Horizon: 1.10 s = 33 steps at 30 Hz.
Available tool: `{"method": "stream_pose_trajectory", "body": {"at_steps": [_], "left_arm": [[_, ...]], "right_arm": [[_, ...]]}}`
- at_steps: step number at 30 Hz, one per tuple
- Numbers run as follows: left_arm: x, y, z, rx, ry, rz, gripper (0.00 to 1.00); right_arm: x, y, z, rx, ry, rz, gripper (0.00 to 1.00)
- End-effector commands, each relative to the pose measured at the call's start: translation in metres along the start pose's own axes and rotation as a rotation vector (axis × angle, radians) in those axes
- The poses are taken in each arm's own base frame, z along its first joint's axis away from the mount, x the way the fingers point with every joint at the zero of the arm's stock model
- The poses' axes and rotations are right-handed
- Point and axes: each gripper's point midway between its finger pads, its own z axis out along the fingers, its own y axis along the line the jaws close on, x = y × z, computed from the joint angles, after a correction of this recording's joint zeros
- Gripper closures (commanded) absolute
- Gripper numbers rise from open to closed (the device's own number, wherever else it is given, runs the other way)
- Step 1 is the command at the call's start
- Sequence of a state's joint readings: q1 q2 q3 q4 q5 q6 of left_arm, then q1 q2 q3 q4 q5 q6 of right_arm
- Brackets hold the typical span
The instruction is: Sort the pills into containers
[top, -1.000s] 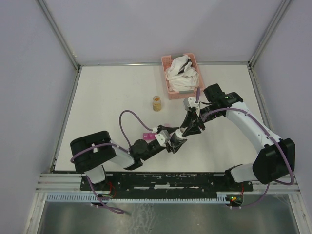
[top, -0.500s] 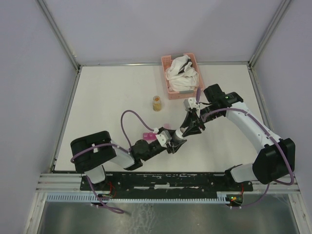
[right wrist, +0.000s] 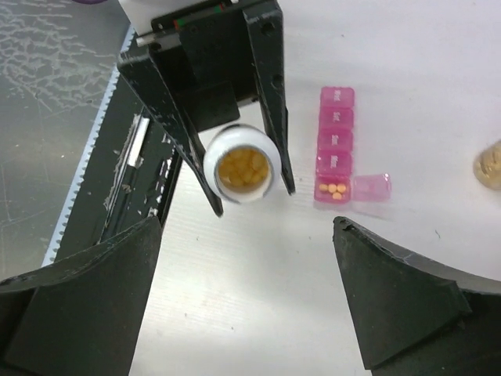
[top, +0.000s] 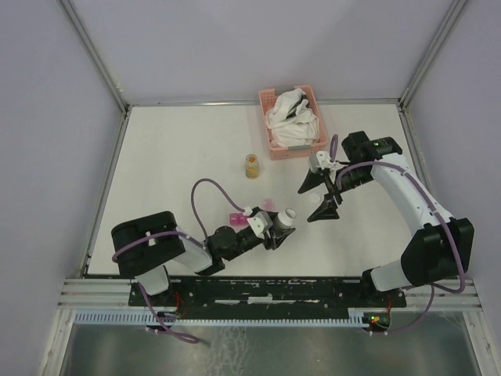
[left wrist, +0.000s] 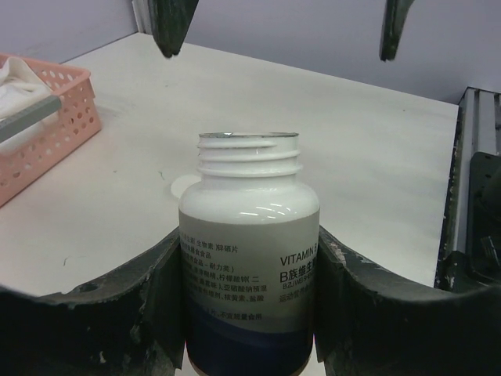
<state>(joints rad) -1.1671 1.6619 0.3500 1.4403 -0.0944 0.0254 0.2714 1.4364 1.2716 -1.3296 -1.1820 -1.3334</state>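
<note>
Top external: amber jar (top: 252,165) between pink basket (top: 296,151) and pill box (top: 234,217).

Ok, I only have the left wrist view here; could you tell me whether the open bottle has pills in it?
Observer: Yes. The right wrist view looks straight down into the bottle, and it holds orange-yellow pills.
Operator: Thanks. Where is the pill box?
Observer: The pink pill box lies on the table beside the bottle, not touching it. Its end lid is flipped open, with small orange pills in that compartment.
Operator: Is the right gripper holding anything?
Observer: No, the right gripper hangs open and empty, clear of the bottle.
</note>
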Motion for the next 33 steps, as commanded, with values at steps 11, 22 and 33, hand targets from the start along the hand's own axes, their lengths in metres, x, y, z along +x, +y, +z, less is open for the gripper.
{"method": "stream_pose_trajectory", "body": {"at_steps": [11, 22, 33], "left_arm": [[-0.025, -0.014, 0.001, 0.065, -0.037, -0.087, 0.97], [-0.023, -0.012, -0.015, 0.058, -0.007, -0.1, 0.97], [-0.023, -0.01, -0.025, 0.05, -0.001, -0.107, 0.97]], "right_arm": [[0.041, -0.026, -0.044, 0.042, 0.118, -0.053, 0.01], [0.133, -0.075, -0.059, 0.15, 0.441, -0.213, 0.0], [0.192, -0.088, -0.057, 0.052, 0.636, -0.22, 0.01]]}}
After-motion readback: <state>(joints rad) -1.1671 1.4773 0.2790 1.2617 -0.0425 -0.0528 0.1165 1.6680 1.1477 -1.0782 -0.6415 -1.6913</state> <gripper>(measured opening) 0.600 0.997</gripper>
